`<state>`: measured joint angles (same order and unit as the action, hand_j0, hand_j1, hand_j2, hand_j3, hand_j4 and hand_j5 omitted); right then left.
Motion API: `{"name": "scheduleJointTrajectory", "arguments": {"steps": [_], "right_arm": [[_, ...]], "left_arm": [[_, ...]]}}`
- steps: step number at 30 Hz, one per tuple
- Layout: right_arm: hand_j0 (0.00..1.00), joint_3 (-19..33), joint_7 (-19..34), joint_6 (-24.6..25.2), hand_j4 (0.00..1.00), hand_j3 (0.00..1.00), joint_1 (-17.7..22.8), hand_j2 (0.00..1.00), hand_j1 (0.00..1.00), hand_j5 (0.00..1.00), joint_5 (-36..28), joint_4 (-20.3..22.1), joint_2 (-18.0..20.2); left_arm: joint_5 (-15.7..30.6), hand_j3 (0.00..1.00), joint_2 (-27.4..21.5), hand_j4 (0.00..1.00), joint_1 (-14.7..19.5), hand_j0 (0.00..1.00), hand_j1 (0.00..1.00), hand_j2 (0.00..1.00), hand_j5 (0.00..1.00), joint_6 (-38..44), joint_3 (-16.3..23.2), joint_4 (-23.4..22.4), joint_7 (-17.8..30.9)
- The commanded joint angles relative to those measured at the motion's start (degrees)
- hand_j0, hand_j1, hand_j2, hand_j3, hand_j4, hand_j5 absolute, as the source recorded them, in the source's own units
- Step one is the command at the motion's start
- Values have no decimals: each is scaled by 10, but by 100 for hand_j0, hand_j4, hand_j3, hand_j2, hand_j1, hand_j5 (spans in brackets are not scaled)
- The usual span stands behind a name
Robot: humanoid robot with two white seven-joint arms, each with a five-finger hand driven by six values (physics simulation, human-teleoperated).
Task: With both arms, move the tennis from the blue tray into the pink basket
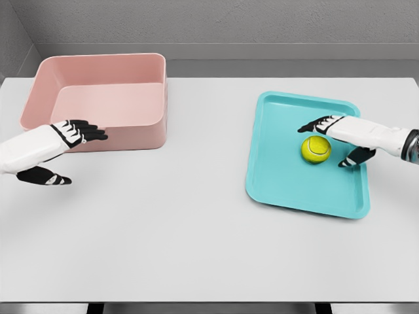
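A yellow tennis ball (316, 148) lies on the blue tray (288, 176) at the table's right side. My right hand (332, 142) hovers just right of the ball, fingers spread above it and thumb below, open and not closed on it. The pink basket (98, 98) stands at the back left with nothing inside. My left hand (69, 154) sits in front of the basket's near wall, open, fingers pointing right, holding nothing.
The white table (183, 229) stretches wide between tray and basket. Its front edge runs along the bottom of the view. A grey wall rises behind the table.
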<state>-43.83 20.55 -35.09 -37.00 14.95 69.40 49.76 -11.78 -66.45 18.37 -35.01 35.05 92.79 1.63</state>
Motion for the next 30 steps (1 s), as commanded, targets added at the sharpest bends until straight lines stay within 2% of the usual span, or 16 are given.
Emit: {"name": "scheduleJointTrajectory", "arguments": {"steps": [1,8,11,30], "right_arm": [[100,1,14,1,100,100,0,100,100,100,-2,-1,-8],[100,1,16,1,100,100,-11,100,100,100,4,-9,-17],[100,0,25,1,100,100,-20,100,100,100,4,-28,-27],[100,-3,35,1,100,100,-18,100,100,100,4,-30,-37]], "left_arm": [[4,100,-1,100,0,100,100,100,100,0,-1,4,0],[3,100,-2,100,-1,100,100,100,100,0,-1,5,0],[2,100,-2,100,-1,100,100,100,100,0,-1,6,0],[2,100,-1,100,-11,100,100,100,100,0,-2,7,0]]}}
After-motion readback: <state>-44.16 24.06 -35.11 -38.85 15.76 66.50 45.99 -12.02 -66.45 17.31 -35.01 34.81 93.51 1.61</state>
